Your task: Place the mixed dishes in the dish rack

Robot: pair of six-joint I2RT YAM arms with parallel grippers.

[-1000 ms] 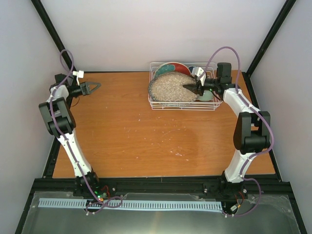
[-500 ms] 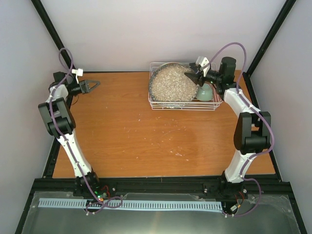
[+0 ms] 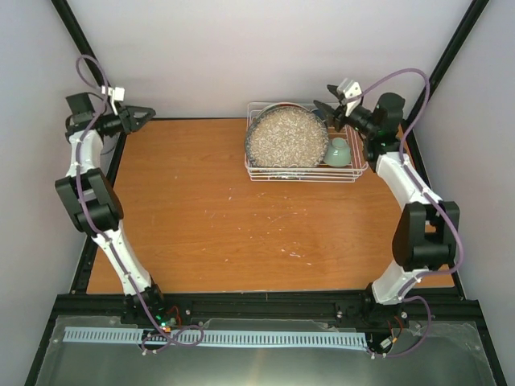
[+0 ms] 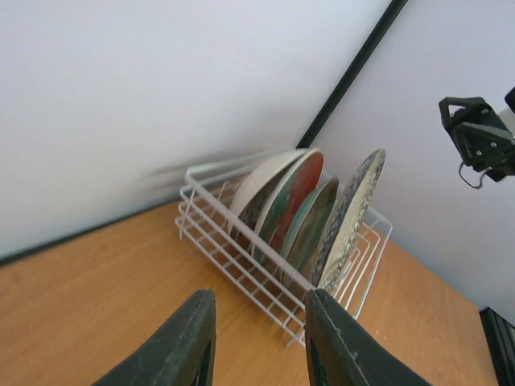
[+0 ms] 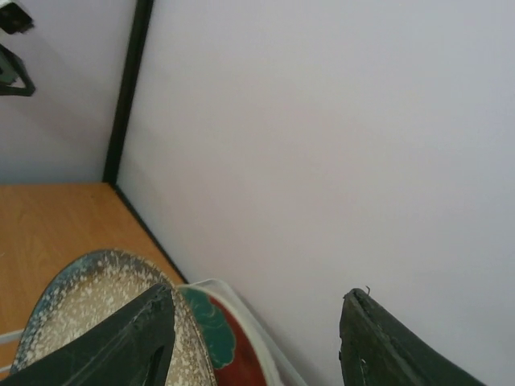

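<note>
The white wire dish rack [image 3: 306, 174] stands at the back right of the table. The large speckled plate [image 3: 287, 137] stands upright in its front slot and hides the plates behind it in the top view. The left wrist view shows the rack [image 4: 241, 259] holding the speckled plate [image 4: 354, 207], the pale teal plate [image 4: 312, 221] and the red-rimmed plate [image 4: 296, 191] on edge. The pale green cup [image 3: 337, 153] sits at the rack's right end. The mug is hidden. My right gripper [image 3: 326, 110] is open and empty above the rack's right end. My left gripper [image 3: 149, 115] is open and empty at the back left.
The back wall and black frame posts stand close behind both grippers. A further pale plate [image 4: 259, 178] leans at the back of the rack. In the right wrist view the speckled plate [image 5: 80, 301] and red-rimmed plate [image 5: 233, 342] lie just below my fingers.
My right gripper has let go of the speckled plate, which now stands upright in the rack, and has risen and drawn back right. My left gripper has lifted toward the back-left corner.
</note>
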